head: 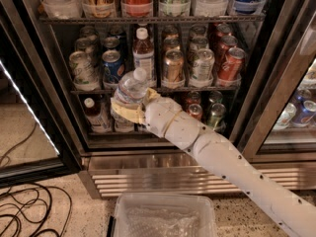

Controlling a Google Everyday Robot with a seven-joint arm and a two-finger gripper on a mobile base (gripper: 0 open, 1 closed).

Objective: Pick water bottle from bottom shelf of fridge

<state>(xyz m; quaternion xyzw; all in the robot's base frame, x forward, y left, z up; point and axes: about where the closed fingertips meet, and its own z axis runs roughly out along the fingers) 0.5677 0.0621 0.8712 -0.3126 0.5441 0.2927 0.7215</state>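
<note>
The water bottle [131, 87] is off the rack and in the air at the open front of the fridge [58, 83], tilted so that its white cap leans up and to the right; the cap stands level with the front rail of the rack above, while its ribbed clear body hangs in front of the left half of the bottom shelf [103, 131]. The gripper [125, 110] is clamped around the lower part of the bottle, its pale yellowish fingers [118, 108] pressed against the plastic on either side, so the bottle is carried by the grip alone. The white arm [217, 154] runs from the gripper down to the lower right corner of the view, crossing in front of the middle of the bottom shelf. Just left of the gripper, a white-capped bottle of dark drink [89, 110] stands on the bottom shelf, and to the right of the arm a red can [195, 111] and a green can [216, 115] sit on the same rack. On the rack above, a taller amber bottle [144, 54] stands just behind the held bottle's cap, with a blue can [112, 66] to its left and a gold can [174, 66] to its right. Below the shelves lie the steel louvres [163, 180], and in front of them on the speckled floor sits a clear plastic bin [123, 216], with dark cables [27, 216] coiled to its left
</note>
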